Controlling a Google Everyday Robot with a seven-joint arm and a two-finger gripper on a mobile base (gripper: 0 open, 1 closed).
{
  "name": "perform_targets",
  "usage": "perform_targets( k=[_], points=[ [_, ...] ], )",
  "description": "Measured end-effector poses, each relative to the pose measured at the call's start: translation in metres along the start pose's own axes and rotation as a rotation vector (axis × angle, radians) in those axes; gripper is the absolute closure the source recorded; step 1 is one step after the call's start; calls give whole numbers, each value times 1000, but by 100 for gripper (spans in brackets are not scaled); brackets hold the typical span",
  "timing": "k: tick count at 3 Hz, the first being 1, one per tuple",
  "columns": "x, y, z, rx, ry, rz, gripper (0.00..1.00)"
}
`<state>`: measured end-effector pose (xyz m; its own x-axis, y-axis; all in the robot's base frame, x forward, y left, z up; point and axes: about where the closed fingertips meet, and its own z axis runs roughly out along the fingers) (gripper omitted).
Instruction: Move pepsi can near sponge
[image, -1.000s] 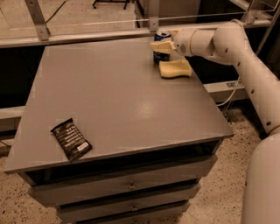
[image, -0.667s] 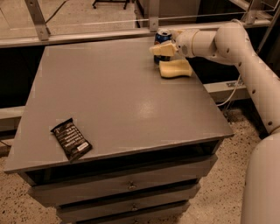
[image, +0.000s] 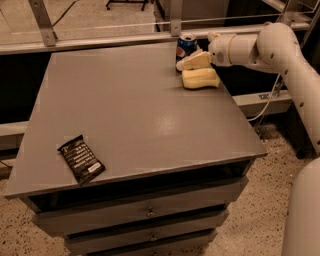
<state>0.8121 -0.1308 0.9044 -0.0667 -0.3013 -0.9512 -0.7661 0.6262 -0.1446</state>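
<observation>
The pepsi can (image: 186, 45), blue with a silver top, stands upright at the far right back of the grey table (image: 130, 115). The pale yellow sponge (image: 200, 78) lies just in front of it and to the right, close to the table's right edge. My gripper (image: 192, 57) reaches in from the right at the can's lower right side, between the can and the sponge. Its cream near side covers the can's lower part. The white arm (image: 250, 49) runs off to the right.
A flat black snack packet (image: 81, 159) lies near the table's front left corner. A metal rail (image: 100, 40) runs behind the table's back edge. Drawers (image: 150, 212) sit under the table top. A speckled floor lies to the right.
More of the can shows above the gripper now, with its top and logo in view. The gripper sits slightly lower and to the right against it. The sponge and the packet have not moved.
</observation>
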Motion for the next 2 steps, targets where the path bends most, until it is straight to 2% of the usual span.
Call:
perform_targets(
  k=[1, 2],
  points=[
    [3, 14, -44, -56, -31, -21, 0],
    [-7, 41, -138, -80, -100, -136, 0]
  ],
)
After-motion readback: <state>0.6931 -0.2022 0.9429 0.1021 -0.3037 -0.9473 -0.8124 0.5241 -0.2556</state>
